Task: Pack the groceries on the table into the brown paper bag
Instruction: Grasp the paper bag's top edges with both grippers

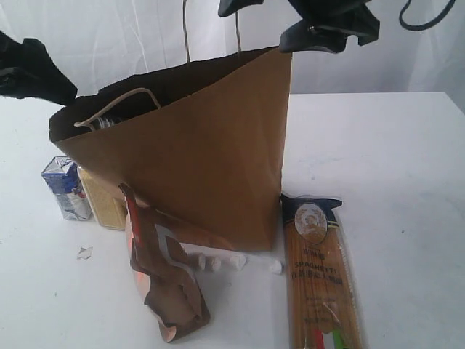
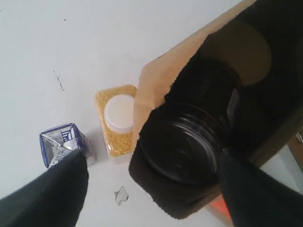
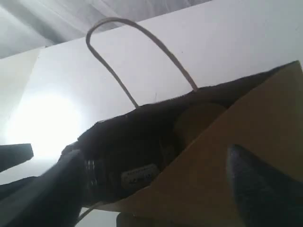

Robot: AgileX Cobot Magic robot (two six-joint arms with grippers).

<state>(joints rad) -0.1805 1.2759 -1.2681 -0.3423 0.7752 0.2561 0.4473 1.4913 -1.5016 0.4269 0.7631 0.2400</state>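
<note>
The brown paper bag [image 1: 211,153] stood open on the white worktop [image 1: 392,160], its rim higher on the right of the exterior view than on the left. 1 twisted handle [image 1: 120,98] lay over the low rim. Inside the bag sat the dark clear-lidded jar [image 2: 184,142], and deeper in only the tan lid of the clear jar [image 2: 241,52] showed.

4 groceries were outside the bag. The small blue-white carton [image 1: 65,185] and the yellow-filled bottle [image 1: 102,200], with its white cap, stood just beside each other at the bag's left side. The brown-orange foil pouch [image 1: 163,269] lay in front of the bag. The spaghetti packet [image 1: 320,280] lay flat near the bag's right front corner. Small white crumbs [image 1: 218,262] were scattered between the pouch and the packet.

The left gripper [image 2: 154,158] hung over the bag's low rim, its fingers spread wide and holding nothing. The right gripper [image 3: 156,170] hung above the bag's mouth, its fingers likewise apart and empty.
</note>
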